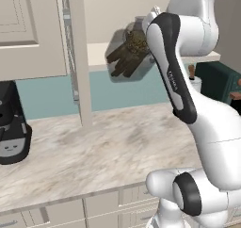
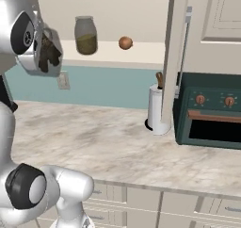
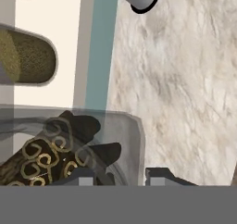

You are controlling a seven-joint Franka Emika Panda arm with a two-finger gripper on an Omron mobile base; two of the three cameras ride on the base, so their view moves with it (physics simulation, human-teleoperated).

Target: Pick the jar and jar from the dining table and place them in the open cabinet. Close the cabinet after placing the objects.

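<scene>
The larger jar [image 1: 128,53] of dark brown sticks hangs tilted in the air at the level of the open cabinet's cream shelf [image 1: 97,54]. My gripper [image 3: 118,177] is shut on this jar [image 3: 65,149], and its fingertips [image 3: 159,177] show at the jar's near end. From the right, the jar [image 2: 45,52] sits just beside my white arm. The small jar [image 2: 85,35] with olive-green contents stands upright on the shelf [image 2: 141,52]; it is also in the hand view [image 3: 28,57]. The dining table is out of view.
An orange-brown ball [image 2: 125,43] lies on the shelf right of the small jar. The cabinet doors [image 1: 28,29] [image 2: 207,24] stand open on both sides. On the marbled counter [image 1: 108,147] are a black machine [image 1: 10,128], a white canister [image 2: 157,109] and a dark green oven [image 2: 212,111].
</scene>
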